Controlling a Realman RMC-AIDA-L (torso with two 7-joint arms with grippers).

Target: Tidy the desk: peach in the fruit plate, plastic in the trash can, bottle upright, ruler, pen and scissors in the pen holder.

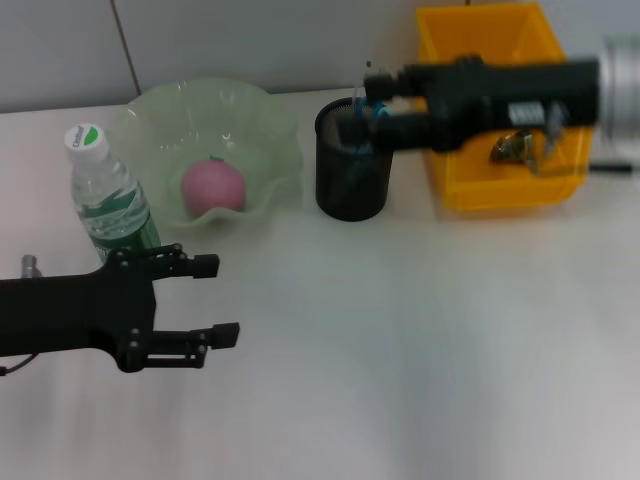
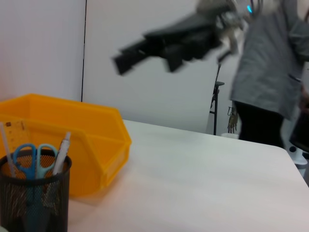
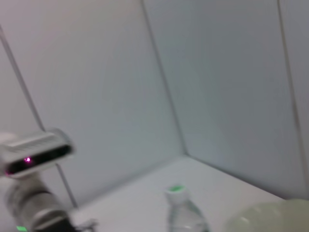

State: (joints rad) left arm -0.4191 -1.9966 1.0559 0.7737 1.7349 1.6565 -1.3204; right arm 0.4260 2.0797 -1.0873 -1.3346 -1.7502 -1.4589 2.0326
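Right end effector (image 1: 372,105) sits just above the pen holder (image 1: 352,165); its fingers are apart. Left end effector (image 1: 215,300) hangs over the desk (image 1: 420,340) in front of the pen holder and well to its left, fingers apart, empty. Scissors (image 2: 34,159), pen (image 2: 61,153) and ruler (image 2: 13,137) stand in the holder. Left of the holder: peach (image 1: 212,186) in the fruit plate (image 1: 270,130), then bottle (image 1: 108,195) upright. Right of it: trash can (image 1: 495,190) with plastic (image 1: 512,146) inside. We judge the task near done. Risk: the right arm snagging the holder rim or a tool and tipping it if it does not lift clear.
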